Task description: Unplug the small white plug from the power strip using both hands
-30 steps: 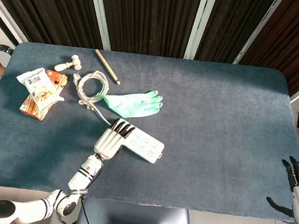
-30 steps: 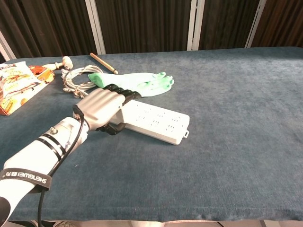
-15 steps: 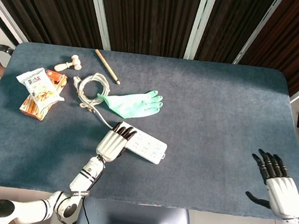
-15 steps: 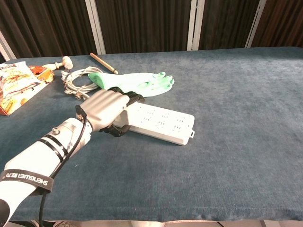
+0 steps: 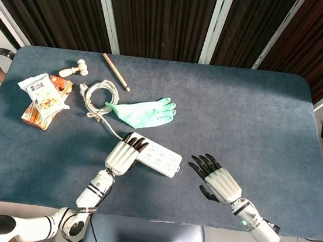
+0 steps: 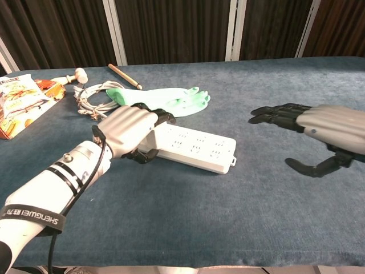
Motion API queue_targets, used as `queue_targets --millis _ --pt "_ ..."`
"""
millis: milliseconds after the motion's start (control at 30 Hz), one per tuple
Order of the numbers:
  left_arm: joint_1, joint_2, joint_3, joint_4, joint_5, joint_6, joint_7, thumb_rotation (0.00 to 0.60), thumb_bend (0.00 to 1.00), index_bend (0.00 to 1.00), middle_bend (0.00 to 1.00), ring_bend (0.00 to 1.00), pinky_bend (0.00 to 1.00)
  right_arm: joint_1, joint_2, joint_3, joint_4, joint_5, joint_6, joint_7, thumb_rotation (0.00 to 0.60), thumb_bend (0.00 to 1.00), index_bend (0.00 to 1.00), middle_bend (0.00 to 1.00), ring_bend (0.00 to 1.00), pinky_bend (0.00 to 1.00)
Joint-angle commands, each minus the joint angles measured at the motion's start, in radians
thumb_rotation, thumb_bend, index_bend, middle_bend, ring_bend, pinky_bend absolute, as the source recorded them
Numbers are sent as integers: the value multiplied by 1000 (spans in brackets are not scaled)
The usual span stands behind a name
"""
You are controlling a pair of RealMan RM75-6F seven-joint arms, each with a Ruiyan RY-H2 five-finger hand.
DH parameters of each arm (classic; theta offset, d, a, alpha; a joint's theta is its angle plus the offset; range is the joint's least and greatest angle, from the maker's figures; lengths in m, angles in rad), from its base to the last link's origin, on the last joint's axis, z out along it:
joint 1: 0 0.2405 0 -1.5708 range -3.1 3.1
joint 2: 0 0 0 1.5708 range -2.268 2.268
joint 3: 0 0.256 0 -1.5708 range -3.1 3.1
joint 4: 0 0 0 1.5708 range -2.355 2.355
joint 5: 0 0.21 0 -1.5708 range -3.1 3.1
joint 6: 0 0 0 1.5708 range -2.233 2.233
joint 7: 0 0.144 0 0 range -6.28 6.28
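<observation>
Lying flat near the front edge of the table (image 5: 257, 109), the white power strip (image 5: 160, 158) points its free end toward 4 o'clock, and its near end disappears under the left hand (image 5: 123, 155). That hand is clamped over the strip's cord end, fingers curled down on top and thumb tucked at the side, as the chest view shows. The small white plug itself I cannot make out; it seems to sit beneath those fingers, where the grey cable (image 5: 107, 124) leaves toward 11 o'clock and runs up to the coiled cord (image 5: 96, 96).

At 3 o'clock from the strip, close but not touching, the right hand (image 5: 216, 178) hovers with fingers spread and thumb hanging down, holding nothing.

To my eye this is the bracing step: 1 hand has the strip end, the other is arriving. The next move calls for the right hand to press down on the strip's free body so it cannot slide, then the left to pull the plug straight out.

Further off, a green rubber glove (image 5: 146, 111) lies at 12 o'clock, with a wooden stick (image 5: 115, 71) and snack packets (image 5: 44, 99) beyond.
</observation>
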Motion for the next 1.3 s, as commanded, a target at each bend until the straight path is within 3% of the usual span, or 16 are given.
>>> queue_targets --millis 33,233,600,1300 --pt "0 1 2 -5 0 1 3 600 526 269 413 264 159 39 -62 20 29 50 -56 -13 600 607 20 37 0 0" --pt "0 3 7 -22 -1 6 18 600 528 291 438 287 172 75 -133 30 68 88 -73 -23 600 623 23 41 0 0" --pt "-1 -2 10 -24 -10 4 22 600 545 314 464 307 188 137 -206 32 68 193 -194 -127 600 844 29 44 0 0" --pt "0 17 10 -65 -6 14 -27 600 593 362 517 349 212 166 -212 36 -44 393 -284 -378 600 859 44 56 0 0"
